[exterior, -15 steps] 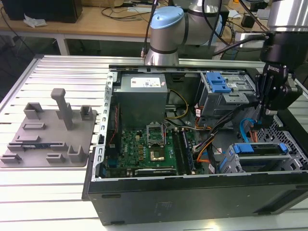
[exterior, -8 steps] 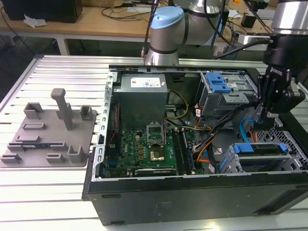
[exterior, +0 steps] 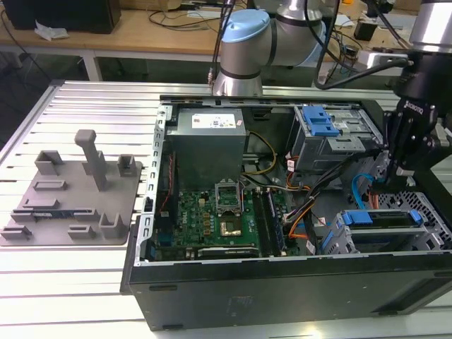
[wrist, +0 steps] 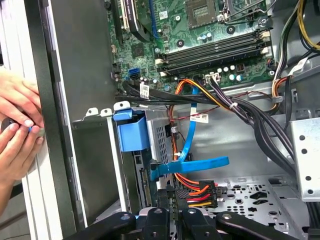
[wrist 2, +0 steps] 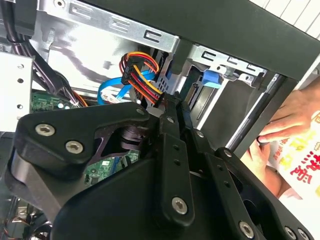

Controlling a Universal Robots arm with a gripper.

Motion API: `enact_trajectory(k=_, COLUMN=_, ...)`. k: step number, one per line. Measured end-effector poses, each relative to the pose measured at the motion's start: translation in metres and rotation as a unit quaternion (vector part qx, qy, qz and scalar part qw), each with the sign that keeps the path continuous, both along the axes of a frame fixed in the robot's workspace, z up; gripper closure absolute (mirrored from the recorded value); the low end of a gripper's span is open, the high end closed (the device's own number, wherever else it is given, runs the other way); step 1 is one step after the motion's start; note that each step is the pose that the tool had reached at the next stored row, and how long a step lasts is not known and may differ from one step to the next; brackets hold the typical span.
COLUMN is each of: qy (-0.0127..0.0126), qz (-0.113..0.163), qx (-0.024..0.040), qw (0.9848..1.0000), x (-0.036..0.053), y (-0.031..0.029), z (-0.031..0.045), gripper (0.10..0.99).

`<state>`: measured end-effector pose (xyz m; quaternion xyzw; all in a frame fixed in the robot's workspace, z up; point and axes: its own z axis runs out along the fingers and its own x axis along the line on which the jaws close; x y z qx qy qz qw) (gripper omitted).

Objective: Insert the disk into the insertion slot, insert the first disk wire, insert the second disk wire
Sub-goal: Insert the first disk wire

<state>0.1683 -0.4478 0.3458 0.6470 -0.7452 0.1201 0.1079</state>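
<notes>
Gripper (exterior: 394, 180) is down inside the open computer case (exterior: 282, 282), over by the exterior view's right, and its fingers are drawn narrow. In the second wrist view the tips look pinched on the black plug of the disk wire (wrist 2: 145, 85), the one with red, yellow and orange strands. The disk (exterior: 385, 219) is seated in its blue frame inside the insertion slot (exterior: 432, 236), at about six o'clock from the gripper in the exterior view, with its long axis running nine to three. In the first wrist view the plug (wrist: 200, 192) sits just beside the disk's end, not yet home by my reading, and a flat blue cable (wrist: 192, 165) drapes across right next to it. Tight quarters here: black cable bundles (wrist: 260, 125) crowd one side, the taller bay with the blue latch (exterior: 321, 127) stands at eleven o'clock from the gripper, and a person's hands (wrist: 17, 125) are just beyond the case edge nearby. The case lies on a ribbed metal worktop (exterior: 85, 99), with a grey fixture plate (exterior: 70, 198) well off at nine o'clock.
</notes>
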Motion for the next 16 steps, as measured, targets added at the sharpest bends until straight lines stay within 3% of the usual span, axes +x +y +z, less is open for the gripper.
enact_trajectory(k=11, qy=0.0068, qz=0.019, qx=0.0041, qw=0.9998, x=0.0016, y=-0.0085, z=0.0001, gripper=0.922)
enact_trajectory(k=16, qy=0.0069, qz=0.019, qx=0.0111, qw=0.9997, x=0.0019, y=-0.0219, z=0.0001, gripper=0.922)
